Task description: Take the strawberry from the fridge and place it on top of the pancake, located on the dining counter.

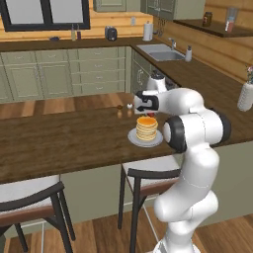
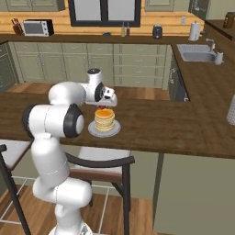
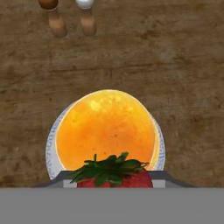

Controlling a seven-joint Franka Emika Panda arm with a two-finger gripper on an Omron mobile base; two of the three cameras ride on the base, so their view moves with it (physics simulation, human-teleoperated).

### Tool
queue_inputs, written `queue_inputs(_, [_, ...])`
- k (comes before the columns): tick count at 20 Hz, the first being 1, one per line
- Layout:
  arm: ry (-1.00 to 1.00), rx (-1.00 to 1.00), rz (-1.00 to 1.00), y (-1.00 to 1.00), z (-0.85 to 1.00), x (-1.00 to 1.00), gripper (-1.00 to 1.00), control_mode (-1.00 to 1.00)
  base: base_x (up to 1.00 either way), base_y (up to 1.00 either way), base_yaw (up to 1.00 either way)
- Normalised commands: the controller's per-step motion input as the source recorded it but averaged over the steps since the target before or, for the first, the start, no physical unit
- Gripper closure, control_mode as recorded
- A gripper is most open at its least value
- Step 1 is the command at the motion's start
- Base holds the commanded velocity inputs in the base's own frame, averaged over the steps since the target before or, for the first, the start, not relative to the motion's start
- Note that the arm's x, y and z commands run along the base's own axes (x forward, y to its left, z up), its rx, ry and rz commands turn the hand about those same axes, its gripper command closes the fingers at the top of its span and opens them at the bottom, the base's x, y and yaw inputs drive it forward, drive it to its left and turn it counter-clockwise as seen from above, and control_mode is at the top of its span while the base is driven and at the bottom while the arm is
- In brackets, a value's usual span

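A stack of golden pancakes [image 1: 147,127] [image 2: 104,118] [image 3: 107,129] sits on a round pale plate [image 1: 133,139] [image 2: 92,131] [image 3: 51,148] on the dark wooden dining counter [image 1: 59,138] [image 2: 174,124] [image 3: 175,52]. My gripper [image 1: 148,114] [image 2: 106,106] [image 3: 114,180] hangs just above the stack, pointing down. It is shut on the strawberry [image 3: 114,177], a red fruit with green leaves held between the fingertips; a red speck of it [image 2: 106,107] shows above the top pancake. The fridge is out of view.
Two small shakers [image 1: 124,108] [image 3: 70,19] stand on the counter just beyond the plate. Two stools [image 1: 29,197] [image 1: 148,173] are tucked under the near edge. A white vase [image 1: 245,94] stands at the far right, and a sink [image 1: 160,52] lies behind.
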Motion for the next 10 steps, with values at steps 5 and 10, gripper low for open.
queue_inputs(5, [0.00,-0.02,0.00,0.02,-0.25,0.25,1.00,-1.00,0.00,0.00,0.00])
queue_inputs(10, [0.01,0.00,0.00,0.00,-0.17,0.23,1.00,-1.00,0.00,0.00,0.00])
